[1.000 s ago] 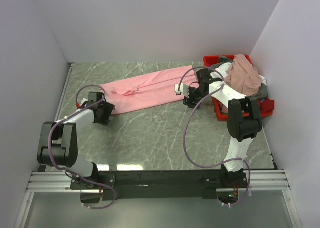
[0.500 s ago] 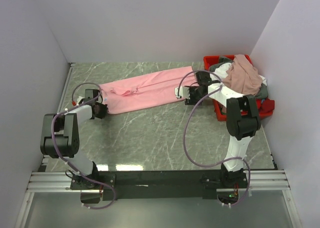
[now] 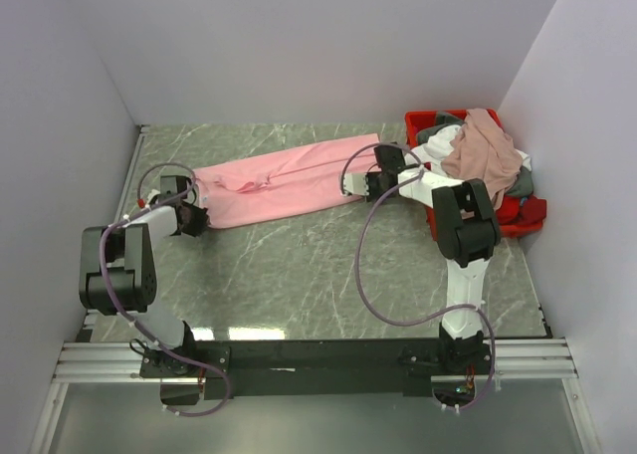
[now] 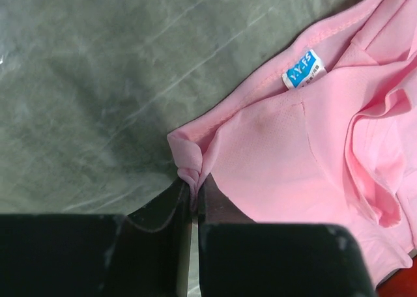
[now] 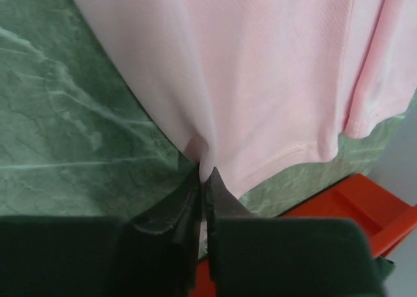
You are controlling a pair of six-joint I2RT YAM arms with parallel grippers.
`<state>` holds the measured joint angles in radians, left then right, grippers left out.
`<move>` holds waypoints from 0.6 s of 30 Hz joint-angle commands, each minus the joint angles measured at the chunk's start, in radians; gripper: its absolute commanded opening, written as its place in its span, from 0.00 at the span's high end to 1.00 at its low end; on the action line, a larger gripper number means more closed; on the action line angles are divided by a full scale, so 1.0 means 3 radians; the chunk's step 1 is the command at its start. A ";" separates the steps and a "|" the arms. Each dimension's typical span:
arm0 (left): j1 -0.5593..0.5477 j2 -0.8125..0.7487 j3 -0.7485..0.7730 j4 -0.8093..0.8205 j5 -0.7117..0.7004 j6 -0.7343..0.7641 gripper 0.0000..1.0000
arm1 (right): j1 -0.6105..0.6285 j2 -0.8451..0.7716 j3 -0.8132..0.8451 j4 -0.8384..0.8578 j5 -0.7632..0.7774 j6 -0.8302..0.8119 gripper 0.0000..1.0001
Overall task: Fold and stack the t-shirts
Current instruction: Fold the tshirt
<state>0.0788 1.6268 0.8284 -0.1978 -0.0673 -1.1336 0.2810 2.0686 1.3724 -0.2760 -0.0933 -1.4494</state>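
Pinched one pink t-shirt (image 3: 284, 175) at two ends, left claw (image 3: 195, 216) at nine o'clock, right claw (image 3: 362, 183) at three, near one red bin (image 3: 526, 213).

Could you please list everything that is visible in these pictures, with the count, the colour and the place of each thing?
pink t-shirt: one, light pink, stretched out across the far part of the table.
label: one, white and blue, sewn at an edge of the pink t-shirt near its left end.
dusty rose t-shirt: one, dusty rose, on top of the pile in the bin.
grey cloth: count unclear, grey, under the dusty rose t-shirt.
red bin: one, red, far right corner of the table.
table: one, grey-green marble pattern.
left gripper: one, black, shut on the pink t-shirt's left corner.
right gripper: one, black, shut on its right edge, beside the bin.
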 commanded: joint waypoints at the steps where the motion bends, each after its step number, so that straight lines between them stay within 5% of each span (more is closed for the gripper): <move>1: 0.0095 0.0155 0.0306 -0.0169 0.0076 0.0280 0.94 | 0.0045 -0.0170 -0.0308 0.0157 0.0127 0.0004 0.96; 6: 0.0274 0.0564 0.0791 -0.0449 0.0199 0.0475 0.99 | 0.0204 -0.0335 -0.0704 0.0762 0.0587 0.0169 1.00; 11: 0.0356 0.0723 0.1058 -0.0583 0.0316 0.0603 0.99 | 0.0234 0.0068 0.0175 -0.0233 0.0562 0.0255 1.00; 18: 0.0361 0.0805 0.1222 -0.0624 0.0373 0.0710 0.99 | 0.0219 -0.0063 0.0427 -0.0956 0.0321 0.0122 1.00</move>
<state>0.1848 1.8484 1.1400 -0.3641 0.0315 -0.9619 0.3534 2.0953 1.4792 -0.4068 0.0208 -1.3968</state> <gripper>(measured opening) 0.087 0.010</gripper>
